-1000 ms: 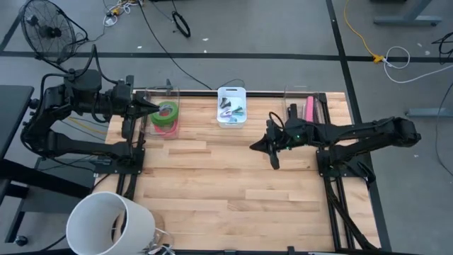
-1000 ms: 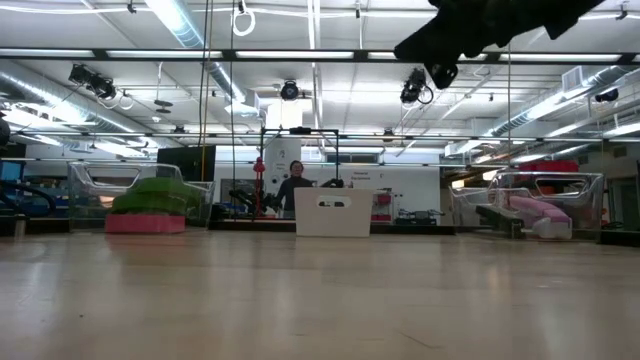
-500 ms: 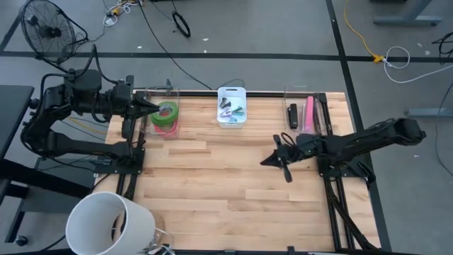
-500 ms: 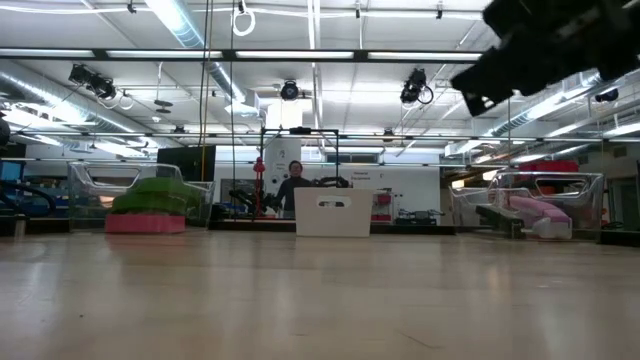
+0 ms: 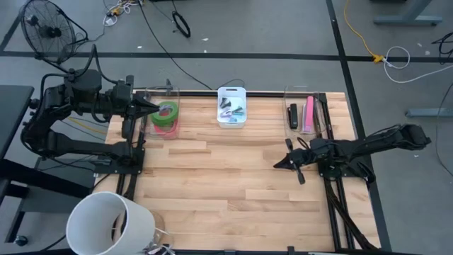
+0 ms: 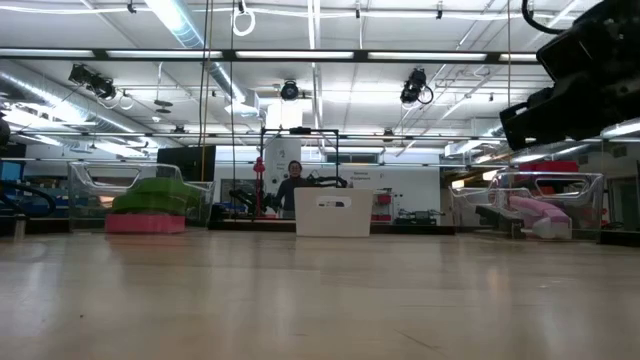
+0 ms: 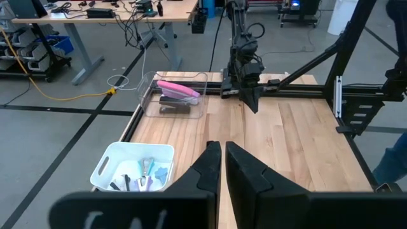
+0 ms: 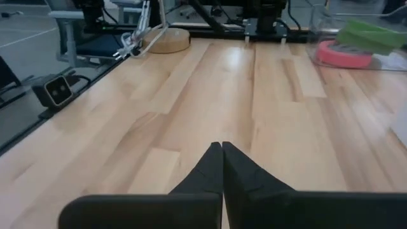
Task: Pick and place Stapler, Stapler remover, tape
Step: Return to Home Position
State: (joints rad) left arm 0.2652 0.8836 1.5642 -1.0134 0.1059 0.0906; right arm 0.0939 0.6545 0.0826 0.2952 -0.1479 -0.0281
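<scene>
The tape rings, green on a red-pink one, lie stacked in a clear container (image 5: 167,115) at the table's far left; they also show in the low view (image 6: 150,205) and the right wrist view (image 8: 346,51). A white bin (image 5: 231,106) with small staple removers stands at the far middle. A pink stapler (image 5: 308,113) and a dark one lie in a clear container at the far right. My left gripper (image 5: 150,106) is shut and empty high above the left part of the tape container. My right gripper (image 5: 278,164) is shut and empty above the bare table, right of middle.
Bare wooden tabletop (image 5: 212,184) fills the middle and near part. A white cylinder (image 5: 110,223) stands off the near left corner. Black frame rails run along both side edges (image 5: 329,198). A person (image 6: 294,185) stands far behind the table.
My right gripper has drawn back toward the table's right edge and a little toward the near edge, staying shut and empty. The left arm has kept still.
</scene>
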